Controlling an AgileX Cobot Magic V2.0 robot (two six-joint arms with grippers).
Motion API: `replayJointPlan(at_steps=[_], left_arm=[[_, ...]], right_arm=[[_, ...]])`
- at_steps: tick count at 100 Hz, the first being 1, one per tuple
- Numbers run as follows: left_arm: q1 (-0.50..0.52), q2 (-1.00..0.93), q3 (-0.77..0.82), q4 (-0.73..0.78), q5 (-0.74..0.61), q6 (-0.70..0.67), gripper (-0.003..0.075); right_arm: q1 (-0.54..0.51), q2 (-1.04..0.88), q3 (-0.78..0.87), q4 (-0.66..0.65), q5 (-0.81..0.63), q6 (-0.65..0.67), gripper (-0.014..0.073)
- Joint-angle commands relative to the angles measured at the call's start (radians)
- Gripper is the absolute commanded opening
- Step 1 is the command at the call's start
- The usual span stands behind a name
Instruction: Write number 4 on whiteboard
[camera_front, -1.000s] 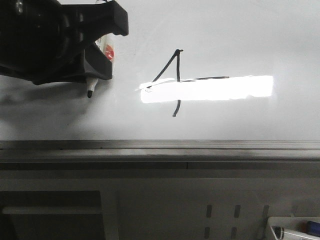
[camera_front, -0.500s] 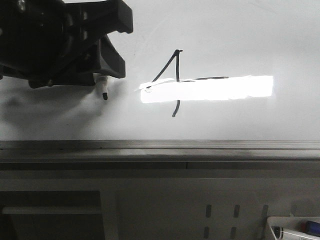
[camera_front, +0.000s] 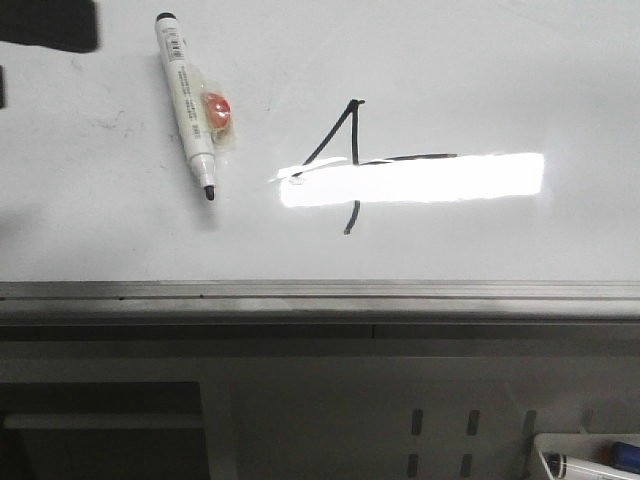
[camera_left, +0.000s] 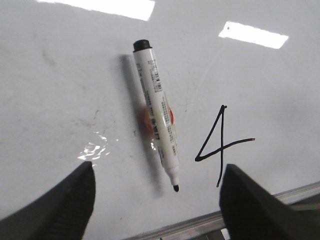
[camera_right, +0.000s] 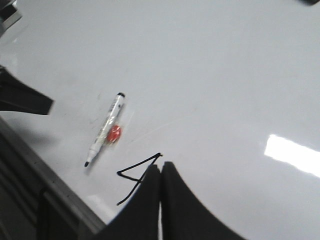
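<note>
Whiteboard (camera_front: 480, 60) lies flat, glossy, faint grey smudges, bright rectangular glare across the middle; grey metal rail along near edge. Number 4 (camera_front: 345, 160) drawn mid-board, its bar running into the glare. Marker (camera_front: 188, 100) uncapped, lying loose left of the 4, tip toward the rail. Left gripper (camera_left: 157, 200) above it, fingers spread, holding nothing. Right gripper (camera_right: 161, 200) fingers pressed together, empty, off to the right of the 4.
</note>
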Motion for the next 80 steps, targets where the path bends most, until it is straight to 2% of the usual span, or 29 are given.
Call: replayJointPlan(at_steps=[1, 19, 37, 80], left_arm=[[0.001, -0.144, 0.062, 0.023, -0.009, 0.006, 0.0342], [0.001, -0.351, 0.137, 0.023, -0.009, 0.006, -0.002], [0.001, -0.422, 0.14, 0.023, -0.005, 0.006, -0.002], [0.001, -0.419, 0.14, 0.023, -0.003, 0.006, -0.002]], right_arm=[[-0.007, -0.113, 0.076, 0.02, -0.17, 0.001, -0.0064], [-0.007, -0.276, 0.176, 0.02, -0.179, 0.001, -0.0064], [-0.007, -0.256, 0.183, 0.02, -0.224, 0.001, -0.0064], [-0.007, -0.254, 0.183, 0.02, -0.224, 0.001, -0.0064]])
